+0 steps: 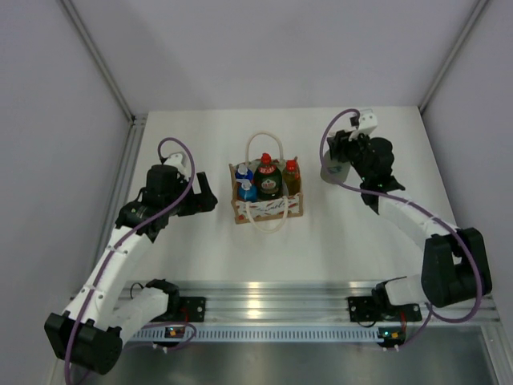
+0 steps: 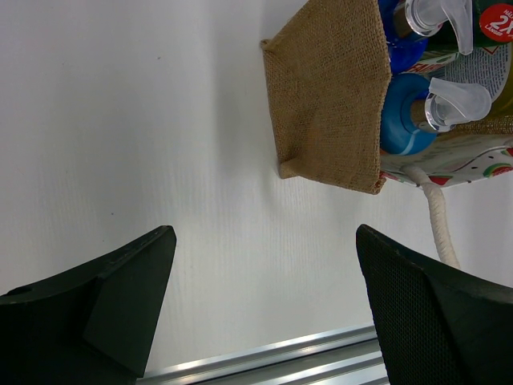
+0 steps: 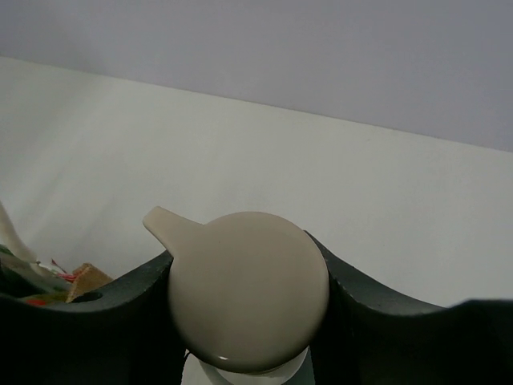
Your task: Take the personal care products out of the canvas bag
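Standing mid-surface on the white table [image 1: 200, 257], between plain grey walls [image 1: 264, 48], the canvas bag [image 1: 268, 210] kept four bottles [image 1: 267, 180] inside. The right gripper [image 3: 244, 277] was clamped on the grey-green pump bottle [image 1: 332, 172] over the table's right side; the left gripper [image 2: 264, 241] gaped wide beside the bag.

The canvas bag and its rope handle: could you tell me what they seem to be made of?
Canvas bag: coarse matte woven fabric, probably jute or burlap; open tan weave and fuzzy edges show. Rope handle: cream twisted cord, likely cotton; strands visible.
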`<state>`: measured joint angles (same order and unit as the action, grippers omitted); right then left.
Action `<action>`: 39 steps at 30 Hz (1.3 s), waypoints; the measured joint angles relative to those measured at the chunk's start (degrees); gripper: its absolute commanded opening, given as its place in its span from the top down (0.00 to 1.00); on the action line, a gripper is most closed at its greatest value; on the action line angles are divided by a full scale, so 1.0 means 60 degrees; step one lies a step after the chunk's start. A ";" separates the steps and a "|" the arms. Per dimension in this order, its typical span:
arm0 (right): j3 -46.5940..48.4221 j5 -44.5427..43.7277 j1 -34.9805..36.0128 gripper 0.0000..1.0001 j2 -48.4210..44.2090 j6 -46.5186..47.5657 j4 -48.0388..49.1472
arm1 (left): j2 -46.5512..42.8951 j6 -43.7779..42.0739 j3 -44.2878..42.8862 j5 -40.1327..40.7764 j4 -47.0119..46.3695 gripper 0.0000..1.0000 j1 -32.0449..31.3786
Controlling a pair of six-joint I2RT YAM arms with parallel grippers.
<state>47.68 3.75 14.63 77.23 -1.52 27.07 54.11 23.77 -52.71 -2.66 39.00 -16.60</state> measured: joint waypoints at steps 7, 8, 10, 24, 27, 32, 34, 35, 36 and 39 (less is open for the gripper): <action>0.0011 0.1082 -0.0492 1.00 0.1377 0.0004 0.1122 | 0.0000 0.0000 0.0004 -0.0007 0.0004 0.02 0.0000; 0.0026 0.1228 -0.0554 1.00 0.1581 0.0004 0.1322 | 0.0000 0.0000 0.0004 -0.0007 0.0004 0.02 0.0000; 0.0138 0.1530 -0.0648 1.00 0.1971 0.0007 0.1523 | 0.0000 0.0000 0.0004 -0.0007 0.0004 0.02 0.0000; 0.0630 0.2328 -0.0801 0.31 0.3330 0.0331 0.2696 | 0.0004 0.0000 0.0004 -0.0007 0.0004 0.02 0.0000; 0.0776 0.2375 -0.0805 0.00 0.3319 0.0386 0.3031 | 0.0004 0.0000 0.0004 -0.0011 0.0004 0.02 0.0000; 0.1020 0.2310 -0.0816 0.01 0.2929 0.0361 0.2954 | 0.0004 0.0000 0.0004 -0.0011 0.0004 0.02 0.0000; 0.1002 0.2142 -0.0820 0.01 0.2484 0.0208 0.2754 | 0.0004 0.0018 0.0004 -0.0011 0.0004 0.02 0.0000; 0.0987 0.2033 -0.0820 0.01 0.2157 0.0117 0.2626 | 0.0004 0.0044 0.0004 -0.0022 0.0004 0.02 0.0000; 0.0962 0.1898 -0.0820 0.00 0.1807 -0.0015 0.2481 | 0.0004 0.0080 0.0004 -0.0073 0.0000 0.02 0.0000; 0.0794 0.1432 -0.0790 0.00 0.0372 -0.0412 0.1803 | 0.0004 0.0353 0.0004 -0.0240 0.0004 0.02 0.0000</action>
<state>52.45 12.34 9.89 79.46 -3.99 37.89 54.13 25.89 -52.69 -4.10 39.03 -16.60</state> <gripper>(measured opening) 0.993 0.984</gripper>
